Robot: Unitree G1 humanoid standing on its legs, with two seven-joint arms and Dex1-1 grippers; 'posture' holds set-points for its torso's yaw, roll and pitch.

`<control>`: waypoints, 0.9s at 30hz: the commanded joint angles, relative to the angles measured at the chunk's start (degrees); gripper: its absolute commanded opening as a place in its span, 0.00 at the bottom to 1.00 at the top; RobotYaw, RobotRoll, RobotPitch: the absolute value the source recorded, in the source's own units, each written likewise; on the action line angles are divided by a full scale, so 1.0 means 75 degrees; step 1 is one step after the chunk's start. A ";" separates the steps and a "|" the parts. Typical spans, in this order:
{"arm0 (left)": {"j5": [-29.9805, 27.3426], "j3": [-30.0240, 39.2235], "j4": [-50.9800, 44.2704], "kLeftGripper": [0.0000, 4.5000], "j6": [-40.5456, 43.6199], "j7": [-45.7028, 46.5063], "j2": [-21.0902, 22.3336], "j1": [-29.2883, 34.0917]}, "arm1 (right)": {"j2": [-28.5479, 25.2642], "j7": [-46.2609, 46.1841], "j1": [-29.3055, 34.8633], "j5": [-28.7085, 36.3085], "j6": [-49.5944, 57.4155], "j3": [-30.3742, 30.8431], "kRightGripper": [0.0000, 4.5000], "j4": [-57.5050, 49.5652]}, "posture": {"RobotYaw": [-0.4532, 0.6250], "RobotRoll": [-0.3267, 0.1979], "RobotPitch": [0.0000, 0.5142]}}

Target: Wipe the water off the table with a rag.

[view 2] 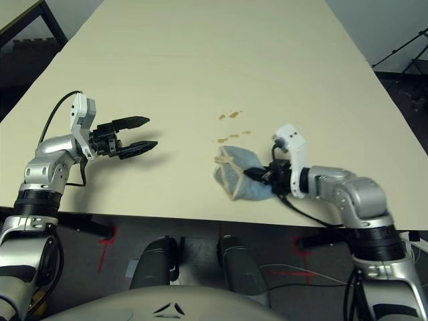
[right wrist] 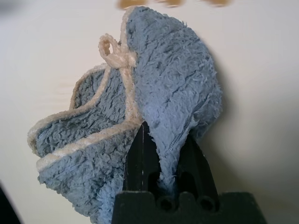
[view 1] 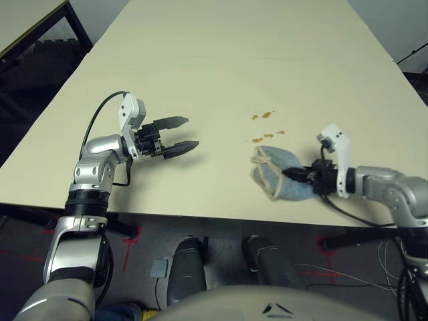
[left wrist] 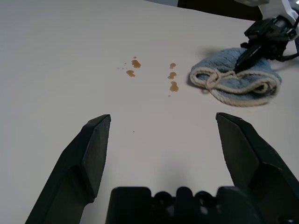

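Nearest the head cam, at the table's near edge, lay the small crumpled blue-grey terry rag [view 1: 279,175] w/ cream hem and loop. The right gripper [right wrist: 164,154] was clenched on a fold of it; in the right wrist view the cloth bulged between and over the two black fingers, hiding their tips. The rag's underside and how much of the spill it covered couldn't be made out.

Just beyond the rag sat the water: small amber-brown droplets and blotches [left wrist: 173,86], in two loose clusters, the nearer ones just beside the rag's far edge.

Left gripper [view 1: 178,134] was over bare tabletop well apart from the rag, fingers spread wide, holding nothing.

The large pale beige smooth table [view 1: 221,60] ran off the frame's far edge. A smaller beige table w/ black frame [view 1: 23,23] was cut off at far left. Dark floor below showed red tape marks [view 1: 130,237] and loose cables [view 1: 384,257].
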 commanded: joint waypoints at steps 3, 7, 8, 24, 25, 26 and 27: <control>0.0154 -0.0100 0.0259 1.00 -0.0119 -0.0107 0.0029 -0.0118 | -0.0629 0.0065 -0.0373 -0.0348 -0.0615 -0.0597 0.01 0.1119 | 0.18 0.62 0.26; 0.0174 -0.0098 0.0339 1.00 -0.0163 -0.0136 0.0033 -0.0141 | -0.0589 0.0074 -0.0955 0.0010 -0.0601 -0.1215 0.01 0.1569 | 0.18 0.62 0.26; 0.0176 -0.0091 0.0352 1.00 -0.0164 -0.0142 0.0044 -0.0131 | -0.0481 0.0008 -0.1157 0.0026 -0.0675 -0.1309 0.01 0.1695 | 0.18 0.62 0.26; 0.0141 0.0056 0.0252 1.00 -0.0132 -0.0123 0.0324 0.0002 | 0.1330 -0.0303 -0.1605 -0.1011 -0.1393 0.0243 0.01 0.2470 | 0.21 0.62 0.26; 0.0136 0.0059 0.0236 1.00 -0.0125 -0.0115 0.0329 0.0015 | 0.1438 -0.0253 -0.1526 -0.1031 -0.1349 0.0382 0.01 0.2384 | 0.21 0.62 0.26; 0.0134 0.0059 0.0230 1.00 -0.0127 -0.0112 0.0331 0.0024 | 0.1521 -0.0207 -0.1469 -0.1031 -0.1302 0.0466 0.01 0.2288 | 0.21 0.62 0.26; 0.0134 0.0061 0.0230 1.00 -0.0130 -0.0106 0.0333 0.0032 | 0.1620 -0.0165 -0.1410 -0.1004 -0.1214 0.0586 0.01 0.2132 | 0.21 0.62 0.26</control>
